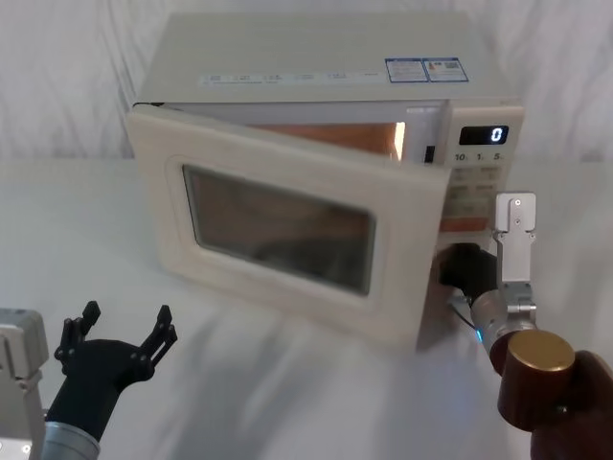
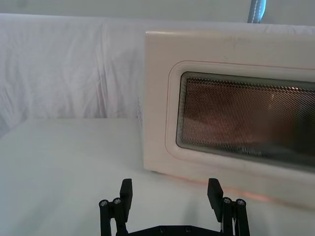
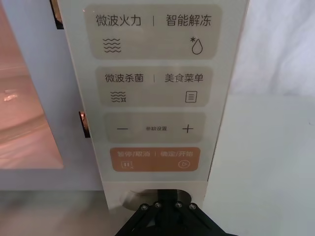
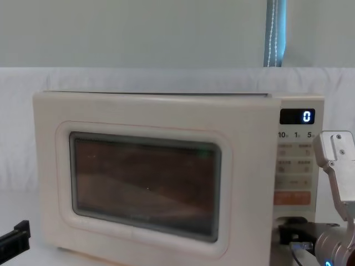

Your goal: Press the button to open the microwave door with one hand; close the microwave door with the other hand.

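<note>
Your left end effector (image 1: pixel 124 324) hovers low at the near left over the white surface (image 1: pixel 287 383), fingers spread wide and holding nothing, well in front of the hinge side of the microwave (image 1: pixel 316 67); the left wrist view shows its two fingertips (image 2: pixel 127 188) apart, pointed toward the door's lower corner without touching it. The microwave sits at the centre of the surface, against a white draped backdrop (image 1: pixel 57 77). The microwave door (image 1: pixel 287 230) stands ajar, hinged at the left, its free right edge swung out toward you, with the lit orange cavity (image 1: pixel 326 134) visible behind its top edge. To the right, the control panel carries a display (image 1: pixel 483 135) reading "0" and an orange rectangular key (image 3: pixel 155 159). Your right end effector (image 3: pixel 165 216) is at the bottom of that panel, pressed up against the button (image 3: pixel 129 199), which is mostly covered by its black linkage; you cannot tell from these views whether its fingers are spread or closed. Its silver wrist (image 1: pixel 503 311) shows a blue-green light beside the door's free edge.
</note>
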